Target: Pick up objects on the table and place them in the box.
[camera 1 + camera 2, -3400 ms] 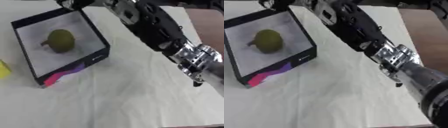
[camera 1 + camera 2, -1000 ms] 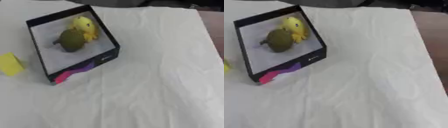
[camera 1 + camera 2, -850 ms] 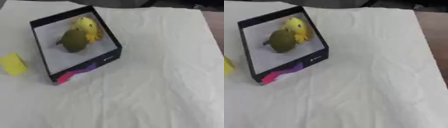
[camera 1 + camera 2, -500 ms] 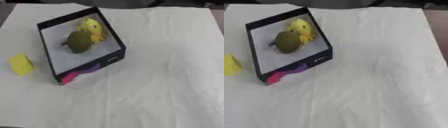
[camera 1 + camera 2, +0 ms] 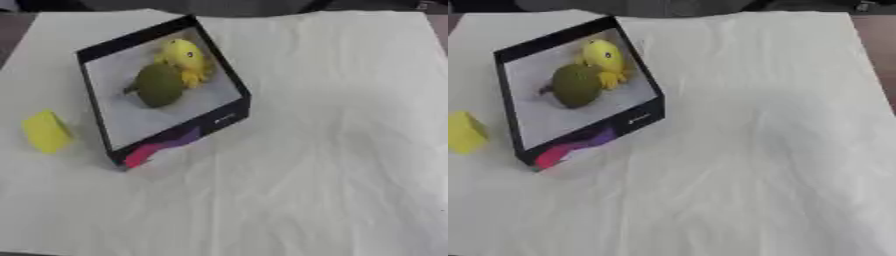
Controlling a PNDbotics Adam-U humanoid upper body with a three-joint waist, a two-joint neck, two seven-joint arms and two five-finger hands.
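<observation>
A yellow block (image 5: 45, 131) lies on the white cloth (image 5: 332, 150) at the far left, just beside the left wall of the box (image 5: 223, 117) and outside it. The box is black-walled with a pale floor and a pink and purple patch on its near corner. Inside it a dull green round fruit (image 5: 159, 85) sits near the middle, and a yellow duck toy (image 5: 186, 59) lies touching it on the far right side. 3.4 seconds ago the box held only the green fruit, and the robot's right arm stretched across the cloth; the duck toy has since come to rest in the box, and the arm has gone from sight. Neither hand shows in either view, so how far open the fingers are cannot be told. To the right of the box the cloth is wrinkled.
</observation>
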